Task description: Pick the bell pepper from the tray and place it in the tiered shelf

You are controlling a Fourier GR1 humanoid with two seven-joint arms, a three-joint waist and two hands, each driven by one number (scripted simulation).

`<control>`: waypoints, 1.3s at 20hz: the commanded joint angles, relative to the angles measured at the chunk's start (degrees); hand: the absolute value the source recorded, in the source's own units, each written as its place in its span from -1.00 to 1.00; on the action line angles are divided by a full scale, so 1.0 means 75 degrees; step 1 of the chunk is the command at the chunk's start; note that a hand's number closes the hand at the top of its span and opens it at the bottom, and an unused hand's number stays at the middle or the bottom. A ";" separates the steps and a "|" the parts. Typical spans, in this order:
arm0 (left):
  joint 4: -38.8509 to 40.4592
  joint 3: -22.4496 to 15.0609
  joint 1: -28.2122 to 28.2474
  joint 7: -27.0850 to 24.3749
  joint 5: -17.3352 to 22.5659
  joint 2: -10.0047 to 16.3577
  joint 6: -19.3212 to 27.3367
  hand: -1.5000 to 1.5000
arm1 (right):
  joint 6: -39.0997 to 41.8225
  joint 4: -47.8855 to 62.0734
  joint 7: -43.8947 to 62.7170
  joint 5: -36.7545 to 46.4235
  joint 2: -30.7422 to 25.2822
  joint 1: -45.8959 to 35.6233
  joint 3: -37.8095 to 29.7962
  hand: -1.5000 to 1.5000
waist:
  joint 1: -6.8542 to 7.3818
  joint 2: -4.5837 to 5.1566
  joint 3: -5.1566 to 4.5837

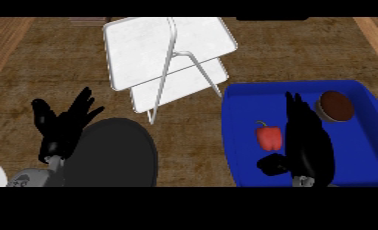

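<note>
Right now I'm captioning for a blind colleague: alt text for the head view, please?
A red pepper lies in a blue tray at the right, with the robot's right hand open just beside it, not holding it. A white tiered shelf stands further back on the wooden counter; the left hand rests open at the left by a dark plate.

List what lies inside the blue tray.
A red bell pepper and a brown round item lie in the blue tray, apart. The right hand, open, is over the tray's middle; whatever lies under it is hidden.
</note>
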 commanded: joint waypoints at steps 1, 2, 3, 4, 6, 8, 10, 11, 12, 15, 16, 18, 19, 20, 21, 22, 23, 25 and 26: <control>0.0352 -0.0171 0.0314 0.0010 -0.0167 -0.0224 -0.0073 0.00 | -0.0038 0.0791 0.0482 0.0500 0.0371 -0.0194 -0.0119 -1.00 | 0.0018 0.0058 -0.0054; 0.0263 -0.0087 -0.0010 0.0427 -0.0093 -0.0237 0.0033 0.00 | 0.0213 0.0689 0.0658 0.0482 0.0550 -0.0379 -0.0213 -1.00 | 0.0002 0.0054 -0.0054; 0.0542 0.0016 0.0057 -0.0049 -0.0146 -0.0256 -0.0211 0.00 | 0.0000 0.0264 0.0430 0.0706 0.0307 0.0291 -0.0093 -1.00 | -0.0048 0.0047 -0.0055; 0.0237 -0.0207 0.0314 0.0063 -0.0290 -0.0247 -0.0141 0.00 | 0.0062 0.0841 0.0406 0.0704 0.0449 -0.0128 -0.0326 -1.00 | 0.0006 0.0052 -0.0053; 0.0194 -0.0200 0.0365 0.0021 -0.0401 -0.0393 0.0031 0.00 | 0.0042 0.0991 0.0288 0.0830 0.0528 -0.0099 -0.0452 -1.00 | 0.0002 0.0052 -0.0053; -0.0348 0.0165 0.0567 0.0516 -0.0028 -0.0007 -0.0276 0.00 | 0.0022 0.0948 0.0055 0.1007 0.0490 0.0031 -0.0502 -1.00 | 0.0021 0.0039 -0.0050; 0.0003 0.0085 0.0070 0.0582 -0.0348 -0.0281 -0.0072 0.00 | -0.0245 0.1125 -0.0295 0.1059 0.0597 0.0039 -0.0720 -1.00 | -0.0018 0.0048 -0.0051; -0.0409 0.0155 0.0218 0.0856 -0.0349 -0.0083 -0.0102 0.00 | -0.0180 0.1068 -0.0496 0.1003 0.0428 0.0029 -0.0974 -1.00 | -0.0005 0.0043 -0.0050; 0.0264 0.0359 0.0165 0.0302 -0.0286 -0.0179 -0.0478 0.00 | -0.0690 0.1231 -0.0791 0.1183 0.0609 0.0350 -0.0743 -1.00 | -0.0021 0.0050 -0.0052; 0.0366 0.0236 0.0440 0.0026 -0.0530 -0.0574 -0.0187 0.00 | -0.0901 0.1658 -0.1129 0.1206 0.0726 0.0263 -0.0866 -1.00 | -0.0012 0.0051 -0.0052; 0.0050 0.0233 0.0225 0.0424 -0.0586 -0.0480 -0.0245 0.00 | -0.0400 0.1466 -0.1146 0.0925 0.0723 -0.0227 -0.1254 -1.00 | -0.0005 0.0047 -0.0051; 0.0061 0.0321 0.0393 0.0170 -0.0690 -0.0565 -0.0275 0.00 | -0.0442 0.1685 -0.1245 0.1059 0.0803 -0.0362 -0.1303 -1.00 | 0.0001 0.0047 -0.0052; -0.0113 0.0460 0.0337 0.0486 -0.0551 -0.0440 -0.0342 0.00 | -0.0852 0.2046 -0.1466 0.1180 0.0924 -0.0030 -0.1093 -1.00 | 0.0003 0.0048 -0.0051; 0.0342 0.0348 0.0229 0.0225 -0.0660 -0.0605 -0.0374 0.00 | -0.1112 0.2364 -0.1256 0.1484 0.1251 -0.0220 -0.0891 -1.00 | 0.0002 0.0056 -0.0052; 0.0540 0.0411 0.0110 0.0135 -0.0708 -0.0655 -0.0436 0.00 | -0.0559 0.2075 -0.1297 0.1273 0.1065 -0.0329 -0.1078 -1.00 | -0.0014 0.0053 -0.0054; 0.0599 0.0472 0.0066 0.0112 -0.0698 -0.0609 -0.0496 0.00 | -0.1165 0.2797 -0.1826 0.1093 0.1101 -0.0330 -0.1266 -1.00 | -0.0001 0.0062 -0.0051; 0.0061 0.0651 0.0043 0.0718 -0.0449 -0.0332 -0.0470 0.00 | -0.0234 0.2396 -0.1881 0.0686 0.0784 -0.0184 -0.1238 1.00 | 0.0002 0.0052 -0.0050; 0.0139 0.0335 0.0314 0.0191 -0.0670 -0.0621 -0.0372 0.00 | 0.0943 0.2994 -0.2112 0.0722 0.0347 -0.0222 -0.0641 1.00 | 0.0111 0.0096 -0.0058; 0.0239 0.0387 0.0141 0.0315 -0.0716 -0.0550 -0.0418 0.00 | 0.0612 0.2874 -0.2224 0.0745 0.0523 -0.0443 -0.0739 1.00 | 0.0031 0.0068 -0.0053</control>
